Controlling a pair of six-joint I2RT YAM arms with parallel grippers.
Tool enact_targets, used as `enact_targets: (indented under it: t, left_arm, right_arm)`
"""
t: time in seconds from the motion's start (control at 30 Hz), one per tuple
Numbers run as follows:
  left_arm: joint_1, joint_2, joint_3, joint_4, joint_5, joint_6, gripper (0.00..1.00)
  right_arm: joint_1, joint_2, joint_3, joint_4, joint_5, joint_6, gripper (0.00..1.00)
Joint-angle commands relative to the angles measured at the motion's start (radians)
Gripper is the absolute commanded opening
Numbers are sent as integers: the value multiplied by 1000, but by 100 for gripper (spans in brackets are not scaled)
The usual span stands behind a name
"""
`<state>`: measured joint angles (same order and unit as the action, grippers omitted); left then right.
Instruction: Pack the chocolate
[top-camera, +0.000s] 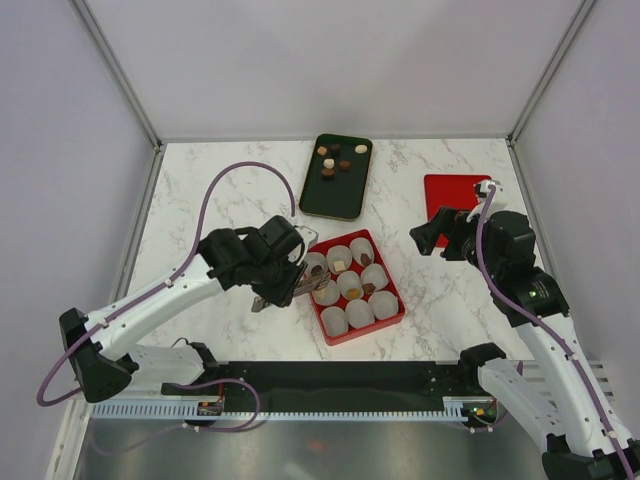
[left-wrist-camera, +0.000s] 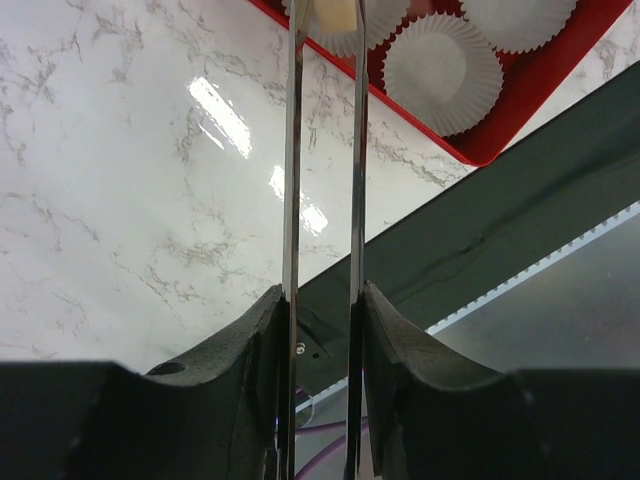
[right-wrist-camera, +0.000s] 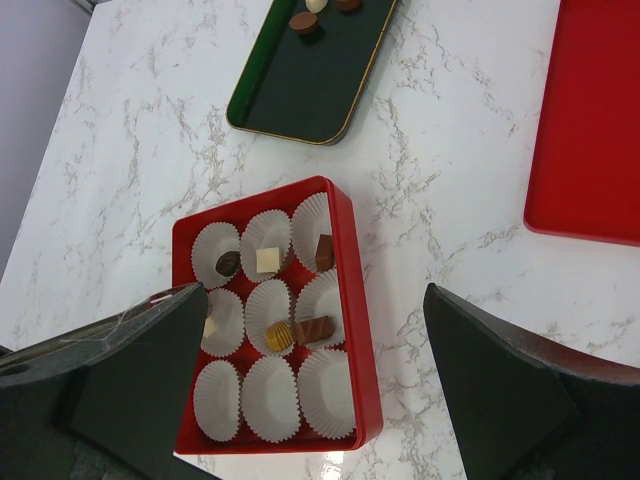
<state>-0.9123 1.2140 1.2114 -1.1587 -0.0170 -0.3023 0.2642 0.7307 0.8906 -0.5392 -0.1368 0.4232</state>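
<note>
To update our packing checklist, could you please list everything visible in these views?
table: one, white marble, under everything
red box: one, red, centre
paper cups: nine, white, inside red box
chocolate in cups: about six, dark, tan, cream
tray: one, dark, far centre
chocolate on tray: about six, mixed browns, cream
flat panel: one, red, far right
left tool: one, black with metal blades, at box's left edge
right tool: one, black, open, right of box

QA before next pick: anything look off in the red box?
One brown bar seems to lie across the rims between the centre cup and the cup beside it, not seated squarely in either. The centre cup also holds a tan piece. Otherwise the red box looks tidy.
</note>
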Motion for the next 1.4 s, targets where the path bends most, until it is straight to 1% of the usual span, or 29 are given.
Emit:
enact_targets:
  t: [0.0,0.27,0.33,0.57,0.67,0.7,0.77,0.8,0.83,0.9,0.93,1.0,1.03,1.1,1.2,1.27,1.3,1.37]
  left_arm:
    - [-7,15,65,5,-23,-18,41]
    - [-7,28,82,5,-23,-18,41]
    - [-7,30,89,7,-12,-17,45]
    - [-7,33,96,5,-6,-15,45]
    - [-7,36,117,7,-37,-17,45]
    - [-7,42,131,5,-70,-21,44]
    - [-5,56,198,7,-106,-23,44]
    - [-4,82,224,13,-150,-21,45]
    - [-3,96,279,14,-173,-17,45]
    - [10,142,341,20,-225,3,45]
    - [16,191,397,33,-235,11,45]
    - [47,238,450,57,-260,34,45]
    - [59,290,491,92,-273,45,45]
    - [93,346,530,129,-297,68,45]
    - [205,447,585,212,-298,80,44]
    - [239,517,605,279,-291,91,44]
    - [266,541,614,292,-293,94,44]
    - [283,591,649,313,-299,104,44]
  right_arm:
    - [-2,-11,14,12,-6,9,98]
    - [-2,-17,11,8,-1,11,98]
    - [-2,-19,8,12,-3,11,98]
    - [-2,-27,4,8,3,12,98]
    - [-2,-30,5,10,3,14,98]
    - [-2,-27,7,8,-1,15,98]
    - [-2,-24,8,10,-6,20,98]
    - [-2,-21,11,10,-10,22,98]
    - [-2,-22,13,10,-12,22,98]
    - [-2,-19,18,10,-12,25,98]
    - [0,-19,18,8,-12,23,98]
    - [-2,-16,21,8,-10,23,98]
    - [-2,-14,22,8,-9,25,98]
    - [-2,-5,30,8,-12,28,98]
    - [-2,4,37,10,-26,29,98]
    - [-2,7,41,8,-23,26,98]
    - [-2,10,42,8,-21,25,98]
    - [-2,15,44,10,-21,22,98]
